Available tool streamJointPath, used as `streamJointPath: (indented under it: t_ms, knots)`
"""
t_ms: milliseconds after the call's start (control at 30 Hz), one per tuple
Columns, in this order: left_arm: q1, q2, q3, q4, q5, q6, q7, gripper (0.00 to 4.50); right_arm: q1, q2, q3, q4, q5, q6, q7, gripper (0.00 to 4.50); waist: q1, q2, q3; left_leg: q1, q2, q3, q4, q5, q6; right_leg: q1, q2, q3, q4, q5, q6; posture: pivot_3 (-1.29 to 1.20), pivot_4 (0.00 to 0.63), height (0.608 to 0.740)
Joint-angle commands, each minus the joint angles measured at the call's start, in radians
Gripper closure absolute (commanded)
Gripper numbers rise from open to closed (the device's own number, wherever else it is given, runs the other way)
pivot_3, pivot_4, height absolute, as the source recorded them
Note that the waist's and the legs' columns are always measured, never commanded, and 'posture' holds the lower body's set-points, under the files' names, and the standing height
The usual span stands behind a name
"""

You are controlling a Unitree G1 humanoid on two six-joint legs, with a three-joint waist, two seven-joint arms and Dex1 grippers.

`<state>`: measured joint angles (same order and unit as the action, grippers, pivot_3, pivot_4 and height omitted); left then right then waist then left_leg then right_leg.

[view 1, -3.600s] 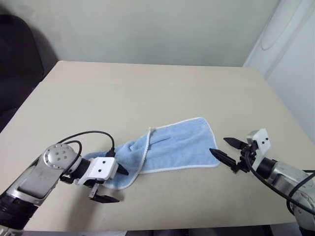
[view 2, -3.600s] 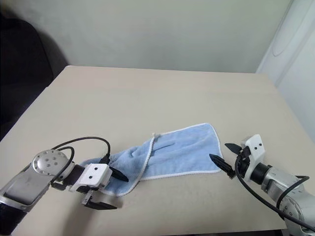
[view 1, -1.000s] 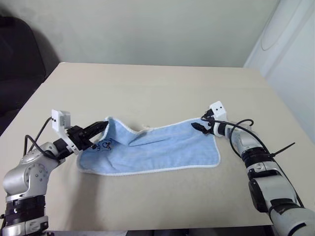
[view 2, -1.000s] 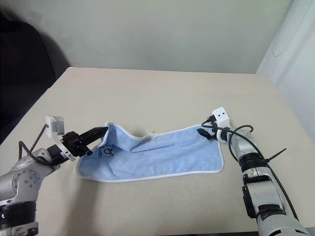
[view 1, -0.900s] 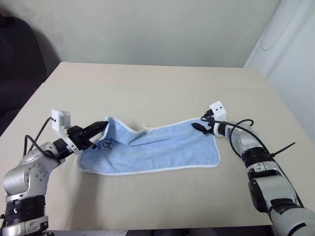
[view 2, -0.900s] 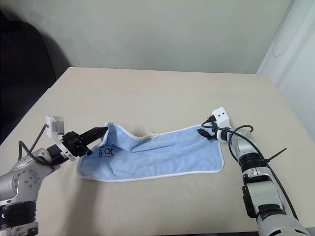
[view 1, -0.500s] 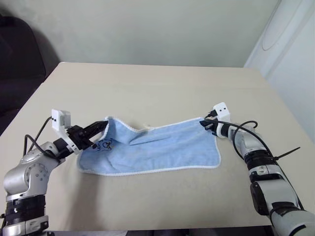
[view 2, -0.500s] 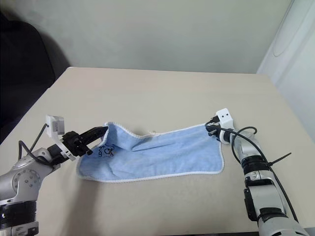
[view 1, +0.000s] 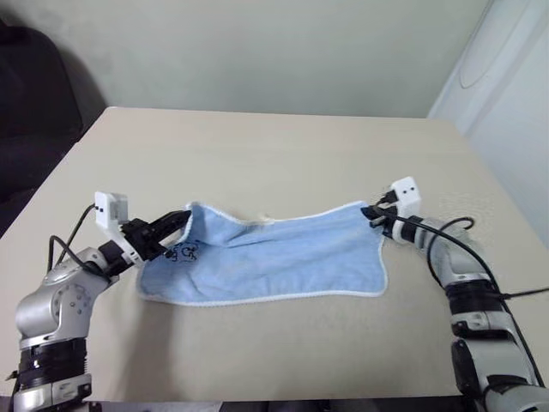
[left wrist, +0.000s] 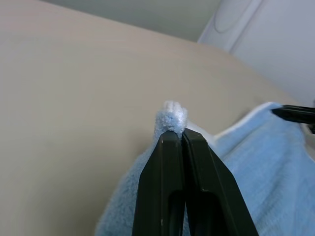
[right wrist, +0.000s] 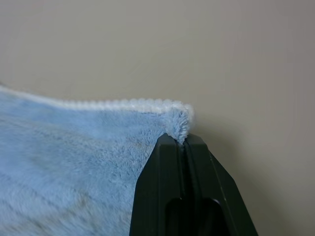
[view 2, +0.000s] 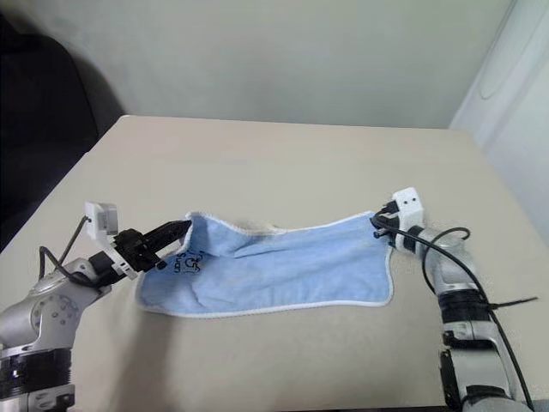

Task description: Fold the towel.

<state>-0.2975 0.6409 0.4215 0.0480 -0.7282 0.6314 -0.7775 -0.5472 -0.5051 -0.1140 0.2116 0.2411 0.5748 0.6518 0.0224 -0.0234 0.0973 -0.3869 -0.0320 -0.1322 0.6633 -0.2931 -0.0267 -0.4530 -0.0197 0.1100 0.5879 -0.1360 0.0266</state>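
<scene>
The towel (view 1: 266, 257) is stretched over the table (view 1: 274, 154), its far corners lifted. One corner is pinched by the left gripper (view 1: 183, 219), the other by the right gripper (view 1: 371, 211).

Light blue terry towel (view 1: 274, 257) with white trim and a small dark printed mark near its left end; spread lengthwise, far corners lifted, far edge sagging between them, near edge resting flat on the table.
</scene>
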Motion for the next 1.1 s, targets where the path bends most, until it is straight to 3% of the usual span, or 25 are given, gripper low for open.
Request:
streamJointPath:
  t_ms: [33,167,367,567,700,967,1100]
  knots:
    - [-0.148,-0.018,0.011,0.048,0.032,-0.074,0.08,4.5,-0.024,-0.084,-0.127,-0.106,0.033,0.025,-0.051,4.47,0.008,0.0,0.004,0.0,0.0,0.0,0.001,0.001,0.001,0.001,0.0,0.0,0.0,0.0,0.0,0.0,0.15,0.74]
    - [-0.299,-0.064,-0.014,0.156,0.058,-0.116,0.113,4.5,-0.073,-0.123,-0.14,-0.077,0.016,0.024,-0.086,4.47,0.008,0.001,0.004,0.002,-0.002,0.001,0.001,0.003,0.003,0.004,-0.002,0.001,-0.001,0.002,0.0,0.0,0.15,0.74]
    - [-0.614,-0.128,-0.032,0.367,0.067,-0.214,0.084,4.5,-0.219,-0.174,-0.145,-0.027,0.004,-0.054,-0.087,4.47,0.008,0.003,0.013,-0.001,-0.001,0.0,0.001,0.01,0.014,0.004,-0.001,0.0,-0.01,0.011,0.014,0.0,0.15,0.74]
    - [-0.704,-0.125,-0.031,0.399,0.065,-0.236,0.028,4.5,-0.262,-0.235,-0.192,-0.075,0.046,-0.046,-0.077,4.47,0.006,0.005,0.014,-0.002,-0.001,0.0,0.0,0.01,0.016,0.006,-0.001,0.0,-0.02,0.016,0.021,0.0,0.15,0.74]
    - [-0.554,-0.073,-0.008,0.254,0.001,-0.133,-0.034,4.5,-0.114,-0.258,-0.278,-0.245,0.145,0.013,-0.021,4.47,0.006,0.005,0.014,-0.002,-0.001,0.0,0.0,0.01,0.017,0.009,-0.001,0.0,-0.022,0.017,0.021,0.0,0.15,0.74]
    - [0.071,0.098,0.013,-0.149,-0.093,0.026,-0.247,4.5,0.541,-0.229,-0.427,-0.677,0.381,0.153,0.135,4.47,0.001,0.005,0.015,0.002,0.001,0.0,0.002,0.004,0.012,0.012,0.003,0.0,-0.021,0.007,0.014,0.0,0.15,0.74]
    - [0.246,0.139,0.031,-0.268,-0.119,0.066,-0.265,4.5,0.733,-0.237,-0.433,-0.738,0.433,0.169,0.198,4.47,0.002,0.003,0.015,-0.003,-0.001,0.0,0.006,0.0,0.006,0.009,0.003,0.002,-0.014,-0.01,0.018,0.0,0.15,0.74]
